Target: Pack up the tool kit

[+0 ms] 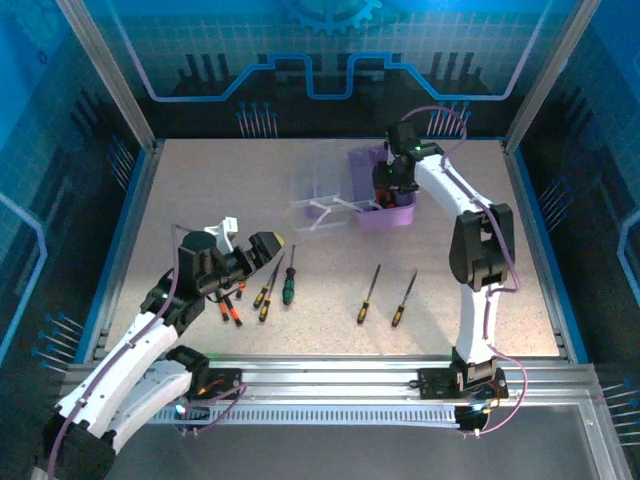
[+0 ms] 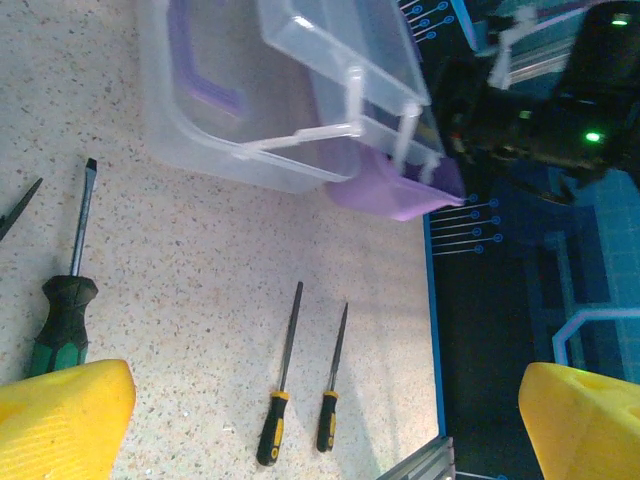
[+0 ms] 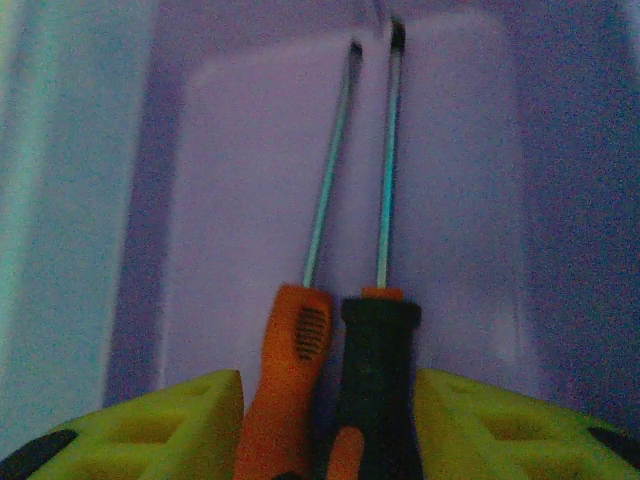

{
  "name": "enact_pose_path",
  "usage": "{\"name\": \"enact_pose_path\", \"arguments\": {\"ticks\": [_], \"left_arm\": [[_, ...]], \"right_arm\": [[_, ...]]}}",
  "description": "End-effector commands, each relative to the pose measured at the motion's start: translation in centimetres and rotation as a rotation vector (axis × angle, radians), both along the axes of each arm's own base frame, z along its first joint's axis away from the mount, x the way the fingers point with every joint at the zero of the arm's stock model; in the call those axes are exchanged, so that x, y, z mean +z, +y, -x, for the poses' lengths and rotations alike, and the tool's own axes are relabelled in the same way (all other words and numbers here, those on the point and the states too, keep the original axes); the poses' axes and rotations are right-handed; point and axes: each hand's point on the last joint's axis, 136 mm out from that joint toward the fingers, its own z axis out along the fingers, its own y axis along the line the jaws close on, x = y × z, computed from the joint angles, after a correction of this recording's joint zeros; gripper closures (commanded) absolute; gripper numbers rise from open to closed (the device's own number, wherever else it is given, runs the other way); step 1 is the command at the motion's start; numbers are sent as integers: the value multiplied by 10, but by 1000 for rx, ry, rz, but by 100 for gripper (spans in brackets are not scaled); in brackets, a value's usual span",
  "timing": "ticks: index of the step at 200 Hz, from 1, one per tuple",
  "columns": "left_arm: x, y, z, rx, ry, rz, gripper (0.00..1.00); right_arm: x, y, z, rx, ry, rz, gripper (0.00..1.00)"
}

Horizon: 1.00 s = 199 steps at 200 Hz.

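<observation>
The tool kit's purple case stands at the back of the table with its clear lid swung open to the left. My right gripper reaches down into the case. In the right wrist view its yellow fingers stand open on either side of an orange-handled screwdriver and a black-and-orange one, both lying on the case floor. My left gripper hovers wide open and holds nothing. It is above a green-handled screwdriver, a yellow-black one and orange ones.
Two more yellow-black screwdrivers lie side by side in the middle near the front, and in the left wrist view as the pair. A blue raised border rims the table, and a metal rail runs along the front.
</observation>
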Motion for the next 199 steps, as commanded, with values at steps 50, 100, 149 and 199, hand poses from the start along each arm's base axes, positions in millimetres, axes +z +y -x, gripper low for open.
{"name": "enact_pose_path", "arguments": {"ticks": [50, 100, 149, 199], "left_arm": [[0, 5, 8, 14, -2, -2, 1], [9, 7, 8, 9, -32, -37, 1], [-19, 23, 3, 92, 27, -113, 1], [-51, 61, 15, 287, 134, -175, 1]], "right_arm": [[-38, 22, 2, 14, 41, -104, 56], [-16, 20, 9, 18, -3, -76, 57], [43, 48, 55, 169, -106, -53, 53], [55, 148, 149, 574, -239, 74, 46]]}}
